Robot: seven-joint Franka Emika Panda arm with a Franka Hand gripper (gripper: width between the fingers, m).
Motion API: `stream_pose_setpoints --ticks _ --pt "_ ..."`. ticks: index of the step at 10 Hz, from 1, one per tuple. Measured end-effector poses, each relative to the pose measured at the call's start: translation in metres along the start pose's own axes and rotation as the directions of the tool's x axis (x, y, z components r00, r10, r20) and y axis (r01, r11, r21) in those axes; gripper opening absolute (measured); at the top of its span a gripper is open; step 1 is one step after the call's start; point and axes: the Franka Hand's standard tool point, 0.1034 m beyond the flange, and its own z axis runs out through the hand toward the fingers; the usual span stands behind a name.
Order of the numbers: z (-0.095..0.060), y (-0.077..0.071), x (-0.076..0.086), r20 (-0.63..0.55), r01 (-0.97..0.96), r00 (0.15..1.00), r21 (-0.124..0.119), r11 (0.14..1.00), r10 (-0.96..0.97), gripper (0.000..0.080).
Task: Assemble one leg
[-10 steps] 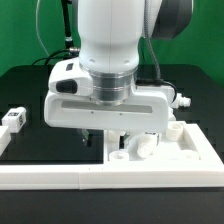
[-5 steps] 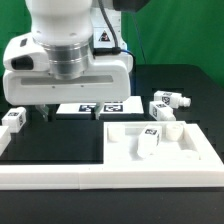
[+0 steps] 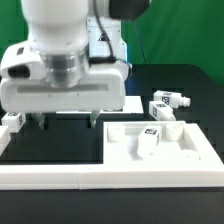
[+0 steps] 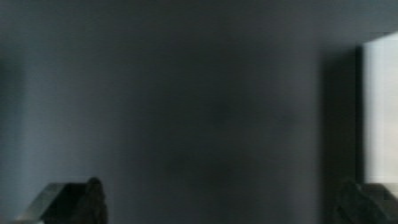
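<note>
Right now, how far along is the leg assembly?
Not done: one leg lies loose on its side on the tabletop. In hand: nothing. The gripper is open and empty over the dark table, near a loose leg at the exterior view's left. Left: more legs lie loose beyond the tabletop.
</note>
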Motion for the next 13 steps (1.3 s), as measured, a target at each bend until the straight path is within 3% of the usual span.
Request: stream_pose_setpoints --ticks 2,3,8,10,13 --pt "-0.002 0.038 -0.015 0.019 -0.049 0.999 -0.026 0.998 0.05 0.0649" --pt "-0.001 0.049 -0.022 0.083 -0.074 0.994 -0.022 0.997 0.076 0.0649" --pt "0.0 0.046 -0.02 0.091 -0.064 0.994 -0.023 0.998 0.066 0.0649" --pt "-0.007 0.059 -0.035 0.127 -0.005 0.992 -0.002 1.0 0.006 0.0649" --pt "0.0 0.068 -0.052 0.173 0.003 0.985 0.003 1.0 -0.004 0.0649"
